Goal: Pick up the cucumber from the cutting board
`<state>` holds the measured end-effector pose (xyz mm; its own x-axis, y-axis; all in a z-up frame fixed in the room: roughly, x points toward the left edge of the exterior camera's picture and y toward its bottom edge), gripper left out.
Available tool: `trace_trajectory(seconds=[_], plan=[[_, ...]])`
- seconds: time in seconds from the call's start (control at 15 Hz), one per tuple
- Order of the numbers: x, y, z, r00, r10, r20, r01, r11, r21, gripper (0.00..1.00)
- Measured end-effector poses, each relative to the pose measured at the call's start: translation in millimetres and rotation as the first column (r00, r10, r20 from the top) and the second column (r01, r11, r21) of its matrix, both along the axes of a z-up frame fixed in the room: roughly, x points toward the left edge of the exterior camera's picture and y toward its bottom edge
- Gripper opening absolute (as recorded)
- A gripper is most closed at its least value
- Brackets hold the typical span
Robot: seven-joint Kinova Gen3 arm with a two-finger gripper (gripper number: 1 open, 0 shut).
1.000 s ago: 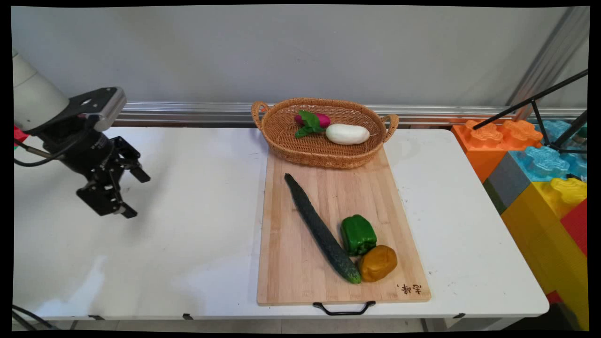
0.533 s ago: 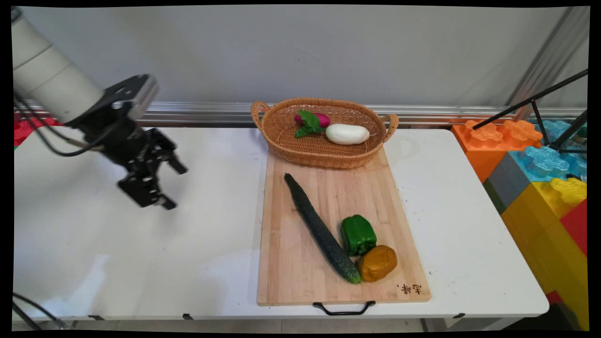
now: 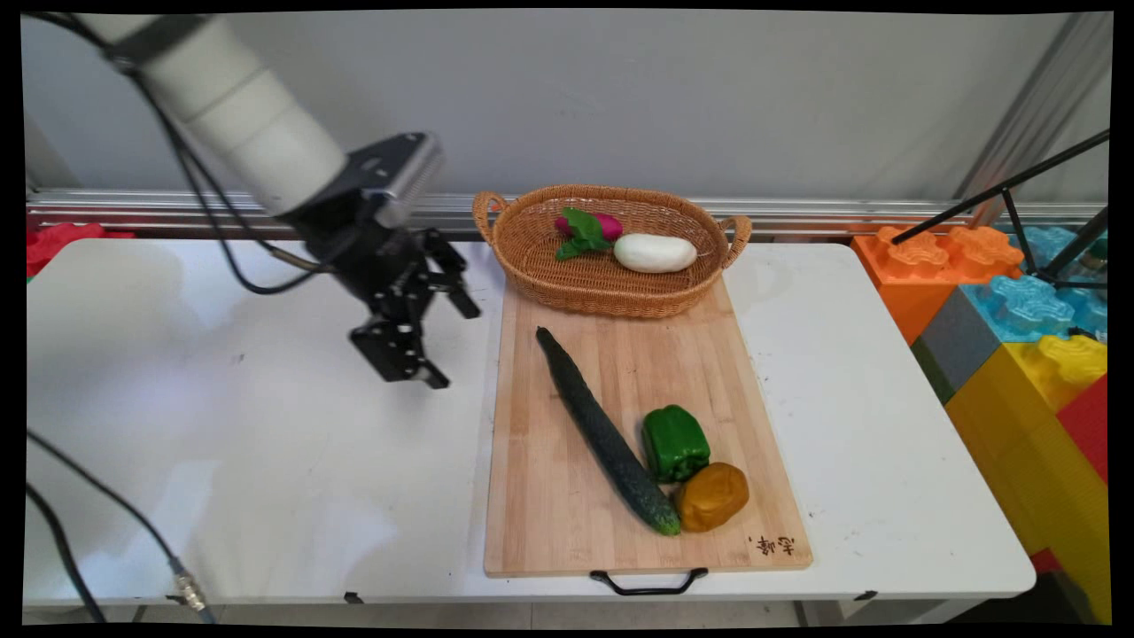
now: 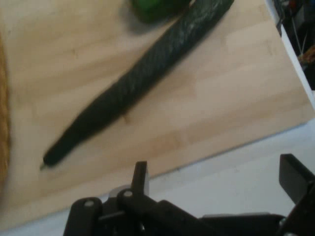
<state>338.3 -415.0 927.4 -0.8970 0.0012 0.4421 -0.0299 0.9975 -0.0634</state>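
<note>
My black gripper (image 3: 452,346) hangs open above the white table (image 3: 266,443), just left of the wooden cutting board (image 3: 549,478), with nothing between its fingers. In the hand view the gripper (image 4: 216,177) looks across the board's edge (image 4: 231,98) at the long dark cucumber (image 4: 138,78). That cucumber (image 3: 607,434) lies diagonally on the board. A green pepper (image 3: 675,442) and a yellow-brown pepper (image 3: 713,496) sit beside its near end. The green pepper (image 4: 152,7) shows at the hand view's top edge.
A wicker basket (image 3: 611,288) stands at the board's far end, holding a white eggplant (image 3: 656,252) and a magenta radish with green leaves (image 3: 586,229). Big coloured toy blocks (image 3: 1019,354) stand past the table's right edge. A black tripod (image 3: 1019,204) leans there.
The arm has swung to the right across the table, bringing the gripper from the far left to just beside the cutting board. The vegetables have not moved.
</note>
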Motion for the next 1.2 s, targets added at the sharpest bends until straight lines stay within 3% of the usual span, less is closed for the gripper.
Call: trace_trajectory(seconds=[0.13, 0.4, 0.87, 1.2], plan=[[-20, -10, -9, 0.997, -0.075, 0.019, 0.076, 0.997, -0.027, 1.0], [-55, -31, -33, 0.984, -0.169, 0.065, 0.174, 0.981, -0.085, 1.0], [-100, -62, -80, 0.957, -0.259, 0.129, 0.275, 0.952, -0.134, 1.0], [-122, -77, -108, 0.935, -0.319, 0.152, 0.339, 0.932, -0.13, 1.0]])
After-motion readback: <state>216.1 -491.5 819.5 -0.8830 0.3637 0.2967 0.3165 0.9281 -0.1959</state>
